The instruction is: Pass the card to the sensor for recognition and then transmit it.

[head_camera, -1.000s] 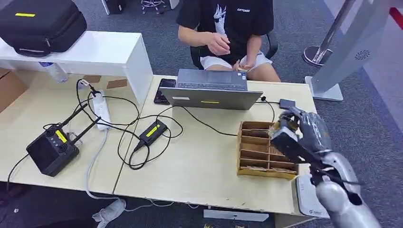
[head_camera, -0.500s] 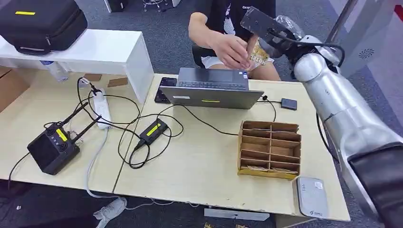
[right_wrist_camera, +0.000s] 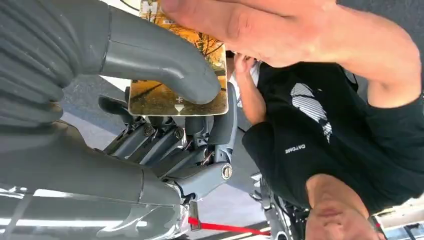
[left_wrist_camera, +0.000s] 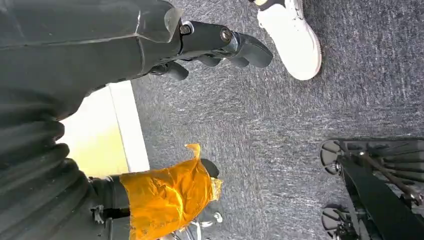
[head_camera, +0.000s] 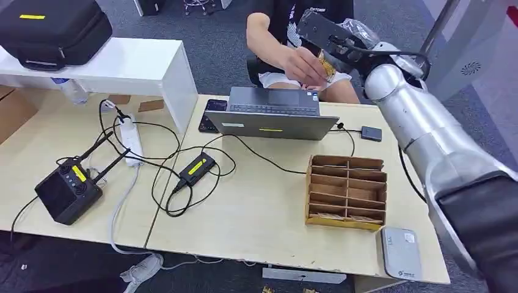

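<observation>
Right hand (head_camera: 339,44) still pinching card (head_camera: 326,66), reaching further twd person's hand (head_camera: 303,64), now gripping card's other end.

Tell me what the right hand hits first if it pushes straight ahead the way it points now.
Probably the person's hand, which already touches the card that the right hand grips; beyond it sits the person's body, though depth is hard to judge.

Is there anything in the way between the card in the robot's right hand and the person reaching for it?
Nothing visible stands between them. The right hand holds the card out beyond the open laptop, and the person's hand is already on the card's far end.
</observation>
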You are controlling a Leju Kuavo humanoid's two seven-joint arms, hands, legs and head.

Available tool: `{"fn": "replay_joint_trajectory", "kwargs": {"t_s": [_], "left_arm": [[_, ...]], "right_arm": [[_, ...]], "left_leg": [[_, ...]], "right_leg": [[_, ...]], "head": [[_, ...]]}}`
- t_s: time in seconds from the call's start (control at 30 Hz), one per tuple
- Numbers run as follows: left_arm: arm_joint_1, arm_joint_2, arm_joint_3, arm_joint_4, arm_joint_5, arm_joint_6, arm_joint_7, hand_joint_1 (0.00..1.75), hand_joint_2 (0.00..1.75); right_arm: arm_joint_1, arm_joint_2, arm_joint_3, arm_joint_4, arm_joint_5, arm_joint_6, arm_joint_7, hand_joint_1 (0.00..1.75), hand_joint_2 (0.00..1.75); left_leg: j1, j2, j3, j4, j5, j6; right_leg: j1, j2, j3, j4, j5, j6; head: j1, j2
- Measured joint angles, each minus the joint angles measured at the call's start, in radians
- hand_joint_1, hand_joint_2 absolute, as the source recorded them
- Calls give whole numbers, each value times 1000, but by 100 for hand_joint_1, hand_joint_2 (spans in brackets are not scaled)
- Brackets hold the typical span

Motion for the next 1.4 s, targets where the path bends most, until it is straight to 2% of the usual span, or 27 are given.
{"fn": "replay_joint_trajectory", "kwargs": {"t_s": [0.13,0.17,0.2,0.23,0.33,0.37,0.43,0.53,0.63,0.7,0.77,0.83,0.9,1.0,1.13,1.27,1.4], "left_arm": [[0,0,0,0,0,0,0,0,175],[0,0,0,0,0,0,0,0,175],[0,0,0,0,0,0,0,0,175],[1,0,0,0,1,0,0,0,175],[0,1,0,0,7,-2,0,0,175],[1,2,0,0,8,-3,-1,0,175],[1,2,0,0,15,-2,-1,0,175],[2,1,2,0,32,5,-1,0,175],[6,-2,11,0,55,13,-1,0,175],[8,-4,19,0,73,20,-1,0,175],[13,-7,32,0,87,26,-1,0,175],[19,-9,42,0,99,34,-1,0,175],[21,-12,56,0,115,45,0,0,175],[22,-17,78,0,137,61,-1,0,175],[22,-24,103,0,157,78,-1,0,175],[22,-31,115,0,161,84,-2,0,175],[20,-34,117,0,153,83,-3,0,175]], "right_arm": [[0,2,3,8,0,0,-1,175,175],[0,3,5,9,-3,2,-3,124,175],[0,4,5,10,-22,21,-19,7,175],[1,5,4,11,-62,66,-49,0,175],[26,5,-30,7,-240,303,-180,0,175],[39,3,-42,0,-290,358,-216,0,175],[80,-14,-51,-26,-371,402,-264,0,175],[173,-63,-53,-128,-501,360,-312,0,175],[327,-143,-62,-305,-586,259,-370,0,175],[491,-211,-93,-473,-654,237,-429,0,175],[680,-269,-150,-631,-735,259,-492,0,175],[859,-300,-215,-763,-787,292,-549,0,175],[1036,-310,-300,-891,-755,284,-607,0,175],[1273,-299,-433,-1094,-611,189,-670,0,175],[1487,-247,-584,-1312,-382,-36,-708,0,175],[1619,-196,-664,-1461,-197,-191,-740,0,175],[1693,-166,-688,-1558,37,-382,-751,0,175]], "left_leg": [[0,0,0,0,0,0],[0,0,-1,0,0,0],[0,0,-1,0,0,0],[0,0,-1,0,0,0],[0,2,0,0,-1,-1],[0,2,0,0,-1,-1],[0,1,0,0,-1,-1],[1,-2,0,1,-1,-1],[2,-5,1,1,-1,0],[4,-8,2,1,-2,1],[4,-11,2,1,-4,2],[4,-11,2,1,-6,3],[4,-11,2,1,-9,3],[4,-12,1,0,-10,1],[4,-11,2,0,-12,0],[4,-11,3,-1,-12,0],[4,-7,3,-1,-12,0]], "right_leg": [[0,0,0,0,0,0],[0,0,0,0,0,0],[0,0,0,0,0,0],[0,0,0,0,0,0],[0,2,-1,0,0,0],[0,2,-1,0,0,0],[0,1,-1,0,0,0],[1,-2,0,-1,-1,0],[1,-4,2,-4,-1,0],[3,-7,6,-6,-2,1],[4,-10,8,-8,-3,2],[4,-10,9,-9,-5,3],[4,-10,9,-9,-7,2],[4,-12,9,-8,-10,1],[4,-11,9,-8,-12,-1],[4,-10,9,-8,-12,-1],[4,-8,9,-8,-12,-1]], "head": [[0,0],[0,0],[0,0],[1,0],[1,0],[0,0],[0,0],[1,0],[0,0],[0,0],[1,0],[1,0],[0,0],[0,0],[0,0],[0,0],[0,0]]}}
